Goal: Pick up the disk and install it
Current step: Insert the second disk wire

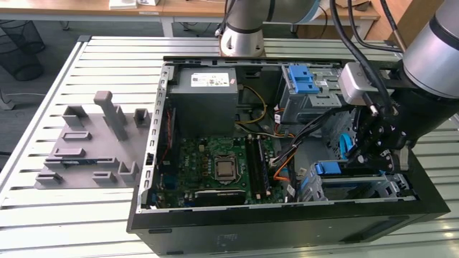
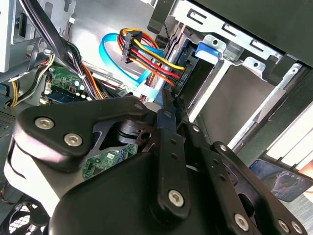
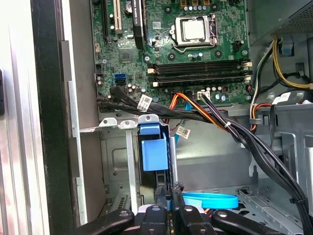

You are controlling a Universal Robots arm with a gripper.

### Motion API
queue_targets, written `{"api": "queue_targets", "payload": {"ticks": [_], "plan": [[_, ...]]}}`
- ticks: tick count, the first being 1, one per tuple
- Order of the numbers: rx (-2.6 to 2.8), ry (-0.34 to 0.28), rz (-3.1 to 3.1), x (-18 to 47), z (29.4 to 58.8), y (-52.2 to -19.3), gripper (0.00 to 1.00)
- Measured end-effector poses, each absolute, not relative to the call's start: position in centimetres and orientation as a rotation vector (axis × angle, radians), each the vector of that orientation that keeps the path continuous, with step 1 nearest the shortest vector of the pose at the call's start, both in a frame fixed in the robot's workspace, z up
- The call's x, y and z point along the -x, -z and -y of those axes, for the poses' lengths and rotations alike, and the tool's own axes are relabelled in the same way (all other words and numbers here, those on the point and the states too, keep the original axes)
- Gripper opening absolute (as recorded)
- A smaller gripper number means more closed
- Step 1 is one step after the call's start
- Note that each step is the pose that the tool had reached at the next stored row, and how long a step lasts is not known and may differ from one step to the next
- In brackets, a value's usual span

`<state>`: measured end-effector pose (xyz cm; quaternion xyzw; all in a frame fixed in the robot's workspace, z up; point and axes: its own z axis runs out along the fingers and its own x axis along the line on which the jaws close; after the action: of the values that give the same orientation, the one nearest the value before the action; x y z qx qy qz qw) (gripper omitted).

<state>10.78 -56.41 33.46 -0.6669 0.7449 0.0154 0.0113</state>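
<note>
Landmark: open black desktop computer case (image 1: pixel 287 228) on the slatted table.
Gripper: black gripper (image 1: pixel 374 156) reaches into the case's metal drive cage (image 1: pixel 391 185).
Fingers: pressed together on the disk's edge.
Disk: blue-bracketed silver hard drive (image 3: pixel 155 152) stands edge-on in the cage, largely hidden.
Cables: black bundle (image 3: pixel 244 137) crosses beside the cage.

Place: robotics lab | Evidence: slatted metal workbench (image 1: pixel 93 59), open computer case (image 1: pixel 215 226) (lid off), grey fixture block (image 1: pixel 93 145)

A slatted metal table (image 1: pixel 86 215) stands on dark floor (image 1: pixel 32 86); wooden desks (image 1: pixel 86 6) behind, perhaps a bin (image 1: pixel 18 48).
</note>
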Motion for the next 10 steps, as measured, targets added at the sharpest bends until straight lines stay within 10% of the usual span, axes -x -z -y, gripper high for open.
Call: {"api": "queue_targets", "payload": {"ticks": [10], "plan": [[2.08, -0.048, -2.324, -10.85, 56.52, -33.47, 0.16]]}}
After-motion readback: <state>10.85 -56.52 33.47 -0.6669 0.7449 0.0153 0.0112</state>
